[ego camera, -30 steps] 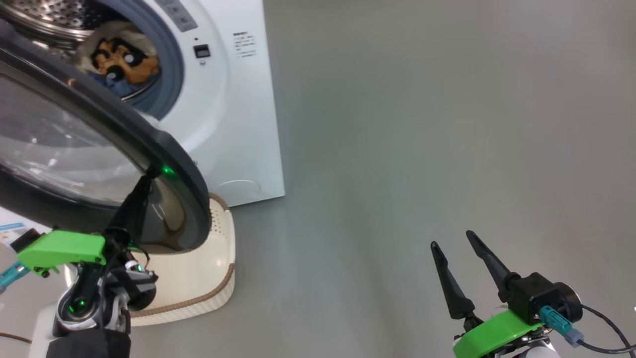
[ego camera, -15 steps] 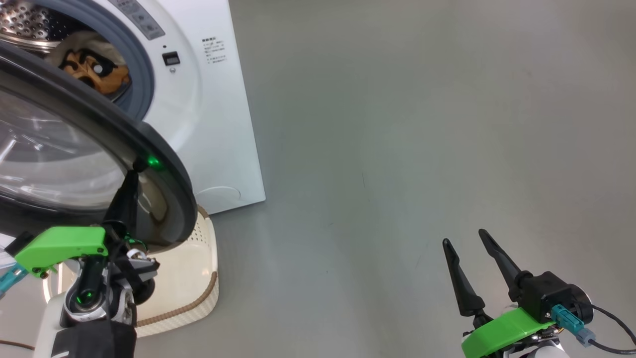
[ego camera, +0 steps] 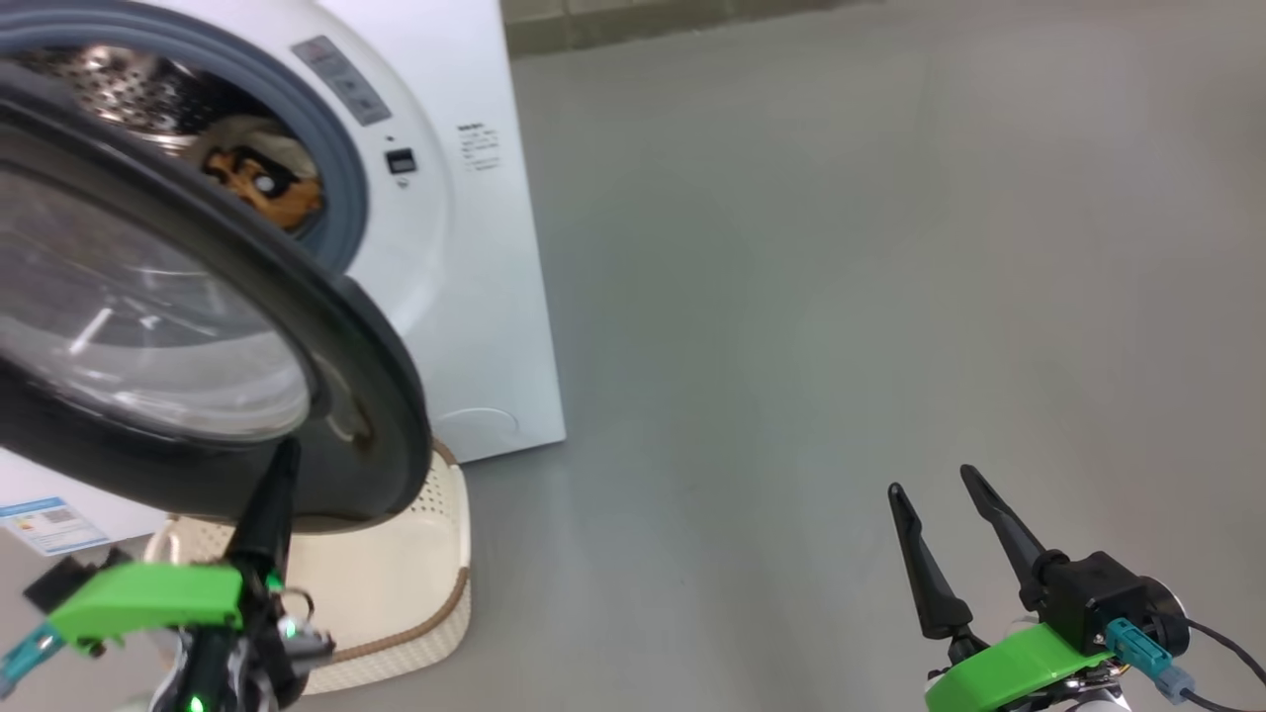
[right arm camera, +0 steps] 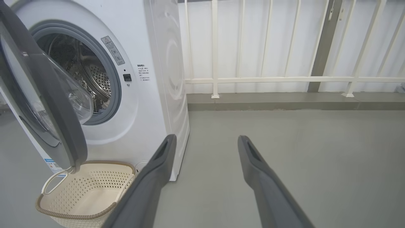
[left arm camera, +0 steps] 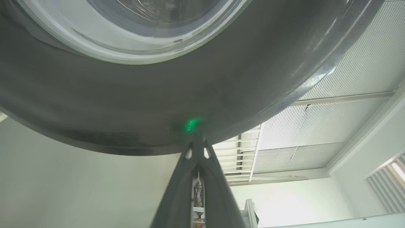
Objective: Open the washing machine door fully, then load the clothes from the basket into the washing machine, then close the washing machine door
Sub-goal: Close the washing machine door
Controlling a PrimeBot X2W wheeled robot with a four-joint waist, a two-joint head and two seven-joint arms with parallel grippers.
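A bare grey floor runs back to a white railing along the far wall, and the washing machine stands on the floor at the left. The washing machine door is neither shut nor flung wide. It stands swung out from the front of the machine, its glass bowl bulging toward the opening.

The basket sits on the floor just in front of the machine, partly under the door's lower edge, and the right wrist view shows it empty. Inside the drum lie the clothes, a pale bundle with an orange and brown print showing past the door's rim.

The left end effector has its two fingers pressed together with nothing between them. Its tip is up against the lower part of the door's black rim, apparently touching it. The right end effector hovers over the floor well away from the machine, fingers spread apart and empty.

By the look of things, opening and loading are done. What is left is closing: the door has to be pushed round until it seats against the grey gasket, and the left tip seems placed for that push. No fabric appears to hang over the gasket, though the door hides part of it.
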